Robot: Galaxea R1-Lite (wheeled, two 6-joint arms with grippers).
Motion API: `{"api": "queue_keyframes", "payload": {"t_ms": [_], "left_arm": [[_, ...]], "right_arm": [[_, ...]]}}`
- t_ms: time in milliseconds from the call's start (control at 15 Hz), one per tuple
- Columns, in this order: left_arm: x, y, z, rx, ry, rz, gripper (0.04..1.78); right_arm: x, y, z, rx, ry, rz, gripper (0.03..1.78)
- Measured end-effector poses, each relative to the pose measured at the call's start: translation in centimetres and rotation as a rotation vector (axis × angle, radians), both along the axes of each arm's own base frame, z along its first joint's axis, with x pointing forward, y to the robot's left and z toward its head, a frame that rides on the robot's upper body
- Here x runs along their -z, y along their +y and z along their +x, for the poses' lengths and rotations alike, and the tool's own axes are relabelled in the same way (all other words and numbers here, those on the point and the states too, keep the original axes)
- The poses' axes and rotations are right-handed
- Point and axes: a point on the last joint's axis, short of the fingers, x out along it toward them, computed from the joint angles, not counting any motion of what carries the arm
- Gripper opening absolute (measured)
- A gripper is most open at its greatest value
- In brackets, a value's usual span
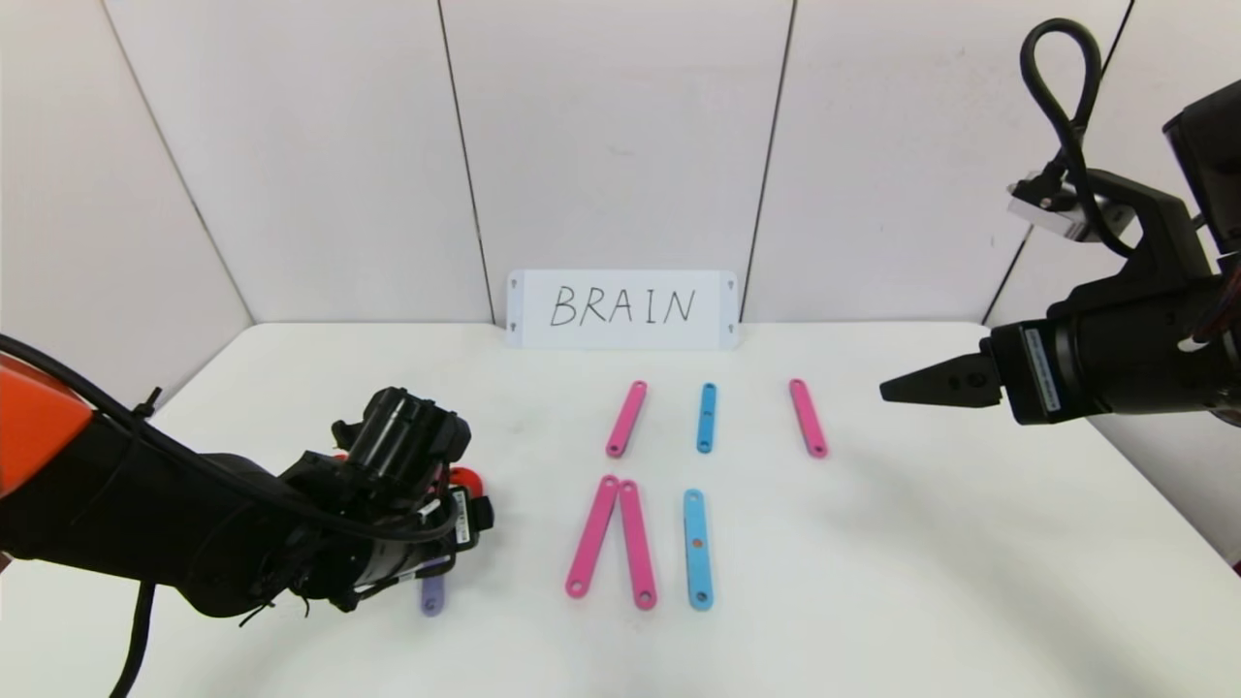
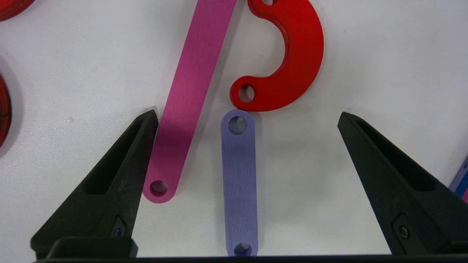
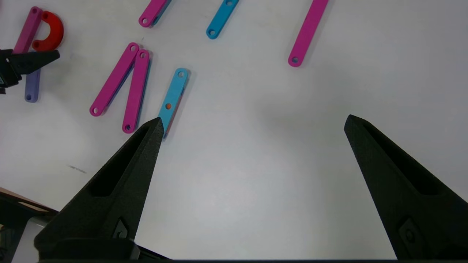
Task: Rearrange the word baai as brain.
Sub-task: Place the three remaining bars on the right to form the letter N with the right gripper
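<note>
The word's pieces lie flat on the white table [image 1: 921, 543]. My left gripper [image 2: 246, 113] hangs open low over the left group. A short purple strip [image 2: 239, 182] lies untouched between its fingers, one end meeting a red C-curve [image 2: 292, 62], with a pink strip [image 2: 190, 91] beside it. From the head, the left arm hides most of this group, leaving only the purple strip's end [image 1: 433, 593] and a bit of red [image 1: 467, 477]. My right gripper [image 3: 255, 117] is open and empty, raised over the right side [image 1: 897, 388].
A white card reading BRAIN [image 1: 621, 308] leans on the back wall. Mid-table lie a leaning pink pair [image 1: 592, 535], two blue strips [image 1: 698, 549] [image 1: 707, 417] and two more pink strips [image 1: 626, 418] [image 1: 808, 418]. More red curves [image 2: 3, 109] lie at the left wrist view's edge.
</note>
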Motion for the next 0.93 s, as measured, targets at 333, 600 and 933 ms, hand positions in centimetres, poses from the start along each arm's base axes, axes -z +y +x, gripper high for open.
{"api": "queue_keyframes", "payload": {"t_ms": [333, 600, 933], "left_arm": [[-3.4, 1.9, -0.1, 0.023, -0.111, 0.024, 1.72], [-8.4, 2.5, -0.8, 0.146, -0.282, 0.088, 1.72], [-13.2, 3.2, -2.9, 0.281, -0.418, 0.083, 1.72]], "right_arm": [[-0.1, -0.1, -0.1, 0.006, -0.006, 0.001, 1.73], [-0.5, -0.4, -0.2, 0.016, -0.019, 0.007, 1.73], [-0.8, -0.6, -0.1, 0.029, -0.044, 0.019, 1.73]]}}
